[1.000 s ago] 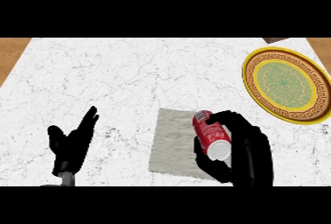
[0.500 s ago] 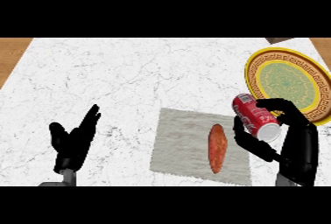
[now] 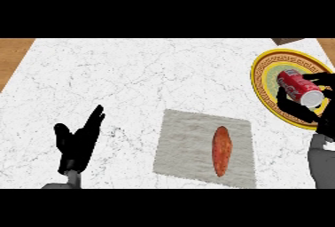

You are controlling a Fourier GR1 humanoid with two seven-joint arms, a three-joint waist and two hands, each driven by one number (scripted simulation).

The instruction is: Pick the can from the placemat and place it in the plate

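Can [image 3: 300,87] was found tilted over the yellow-rimmed plate [image 3: 256,82] at the desk's [image 3: 131,75] right edge, clasped in the curled fingers of the right hand [image 3: 302,113], while the placemat [image 3: 189,142] carried a reddish oblong item [image 3: 221,150] and the left hand [image 3: 77,144] rested open, fingers up, lower left.

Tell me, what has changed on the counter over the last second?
The right robot hand lifted the red can off the placemat and carried it right, over the plate, where it holds it tilted. That uncovered an orange oblong thing on the placemat. The left robot hand, placemat and plate stayed put.
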